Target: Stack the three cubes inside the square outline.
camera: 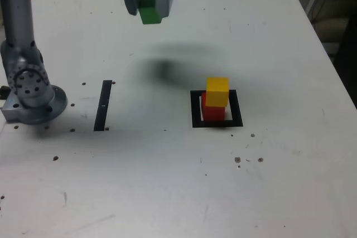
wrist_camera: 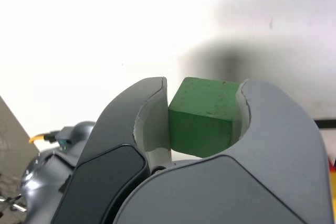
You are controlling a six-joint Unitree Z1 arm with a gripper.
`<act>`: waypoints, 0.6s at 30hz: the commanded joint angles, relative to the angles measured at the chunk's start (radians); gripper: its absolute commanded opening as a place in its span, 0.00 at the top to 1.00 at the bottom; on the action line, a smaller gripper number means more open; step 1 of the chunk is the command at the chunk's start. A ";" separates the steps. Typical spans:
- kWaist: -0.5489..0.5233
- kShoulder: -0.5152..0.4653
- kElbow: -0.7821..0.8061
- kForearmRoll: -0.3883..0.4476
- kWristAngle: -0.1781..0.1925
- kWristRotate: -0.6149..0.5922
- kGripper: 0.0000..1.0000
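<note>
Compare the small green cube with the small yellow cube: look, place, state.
The green cube is clamped in the gripper, high above the table; the yellow cube sits free on the red cube, inside the black square outline. Colours differ. Both look alike in size, plain and matte.

The exterior view looks down steeply from the table's [camera: 167,193] near edge toward twelve o'clock, taking in most of the top. The wrist view sits close behind the gripper [wrist_camera: 205,116], facing outward along it. Both views share the green cube [camera: 149,10] and the tabletop.
</note>
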 commanded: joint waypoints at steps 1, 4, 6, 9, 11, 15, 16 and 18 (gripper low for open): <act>-0.040 -0.001 -0.022 0.027 -0.006 -0.026 0.67; -0.100 0.013 -0.060 0.072 -0.016 -0.062 0.67; -0.139 0.025 -0.090 0.097 -0.022 -0.081 0.67; -0.194 0.041 -0.132 0.122 -0.038 -0.105 0.67; -0.227 0.051 -0.151 0.131 -0.056 -0.126 0.67; -0.289 0.078 -0.180 0.146 -0.096 -0.184 0.67; -0.302 0.084 -0.186 0.148 -0.103 -0.200 0.67; -0.327 0.096 -0.198 0.150 -0.112 -0.234 0.67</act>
